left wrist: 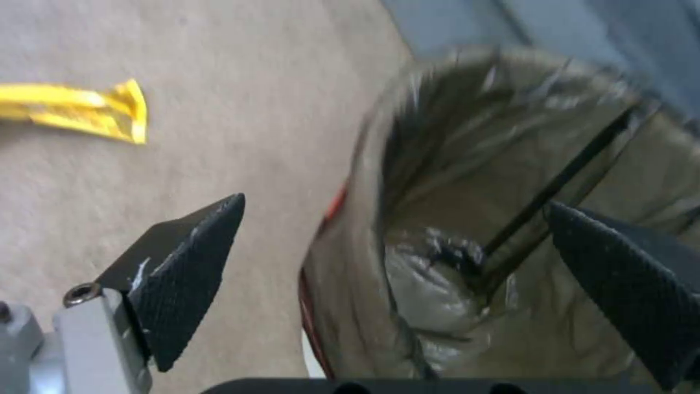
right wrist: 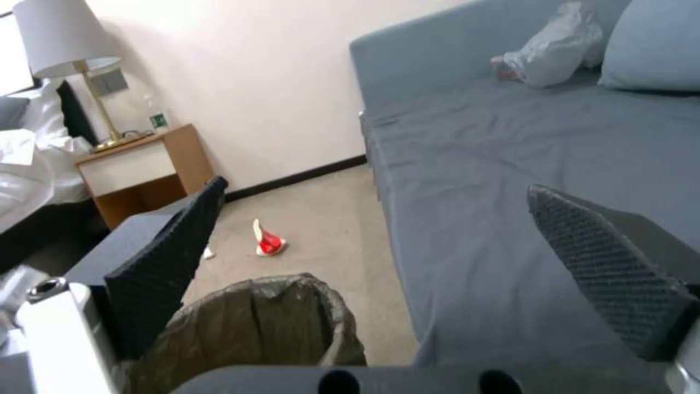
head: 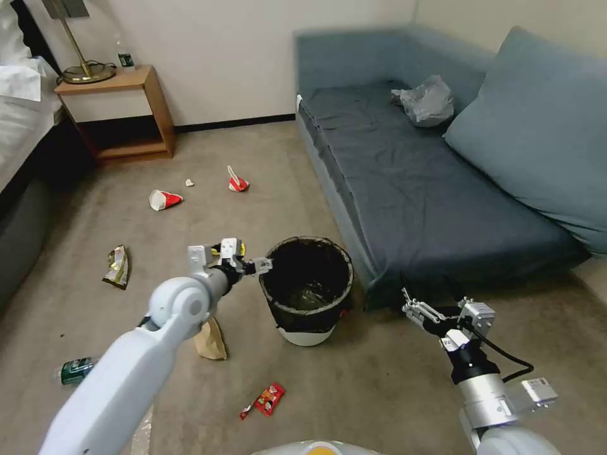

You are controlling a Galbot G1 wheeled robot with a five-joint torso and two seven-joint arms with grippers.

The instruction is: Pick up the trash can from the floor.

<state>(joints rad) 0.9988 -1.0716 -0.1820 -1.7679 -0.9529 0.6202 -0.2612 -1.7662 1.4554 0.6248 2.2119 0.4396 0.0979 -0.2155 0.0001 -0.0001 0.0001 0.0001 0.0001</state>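
Bin [head: 308, 291] is seen upright on carpet [head: 379, 379] beside the sofa [head: 417, 189]; left gripper [head: 264, 265], spread wide, is poised astride its near-left rim for a grasp, while right gripper [head: 412, 308] is held open, apart.

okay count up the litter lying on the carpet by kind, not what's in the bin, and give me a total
Red-and-white paper cups: 2
Snack wrappers: 3, greenish wrapper, red wrapper, yellow wrapper
Brown paper bag: 1
Green-labelled plastic bottle: 1
Small white scrap: 1
Total: 8
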